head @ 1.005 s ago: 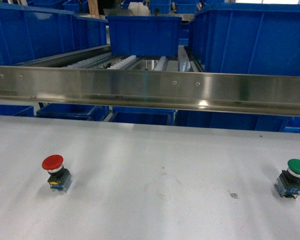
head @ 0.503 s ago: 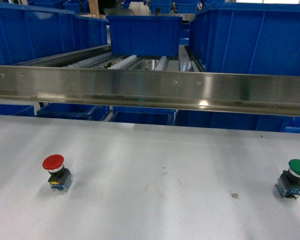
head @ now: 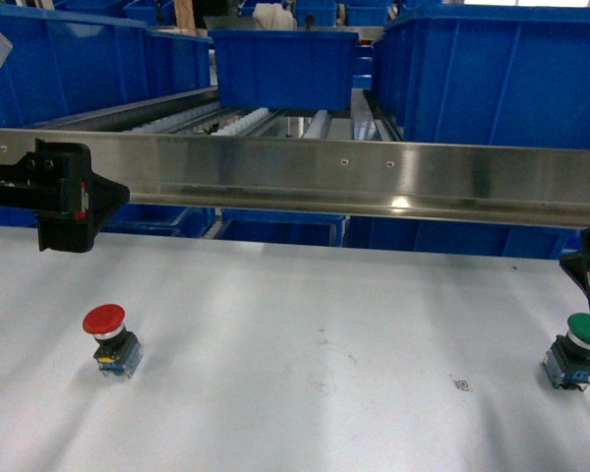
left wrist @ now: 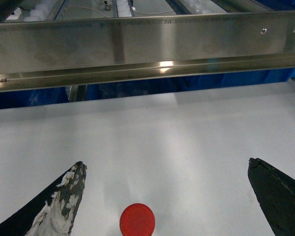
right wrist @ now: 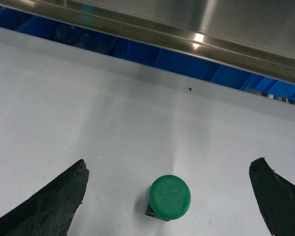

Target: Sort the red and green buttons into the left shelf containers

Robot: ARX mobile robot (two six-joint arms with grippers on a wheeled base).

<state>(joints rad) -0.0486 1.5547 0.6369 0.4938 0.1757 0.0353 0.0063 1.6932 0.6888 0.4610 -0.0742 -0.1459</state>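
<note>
White table (head: 305, 324) up front: red button (head: 104, 320) left, green button (head: 587, 328) far right, blue bin (head: 69, 59) behind the rail. Left wrist: left gripper (left wrist: 167, 169) spread wide above the red cap. Right wrist: right gripper (right wrist: 168, 169) gapes over the green one.

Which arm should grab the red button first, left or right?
Left. Its open gripper hangs directly over the red button, whose cap sits between the fingers in the left wrist view. The right gripper is across the table, centred over the green button.
</note>
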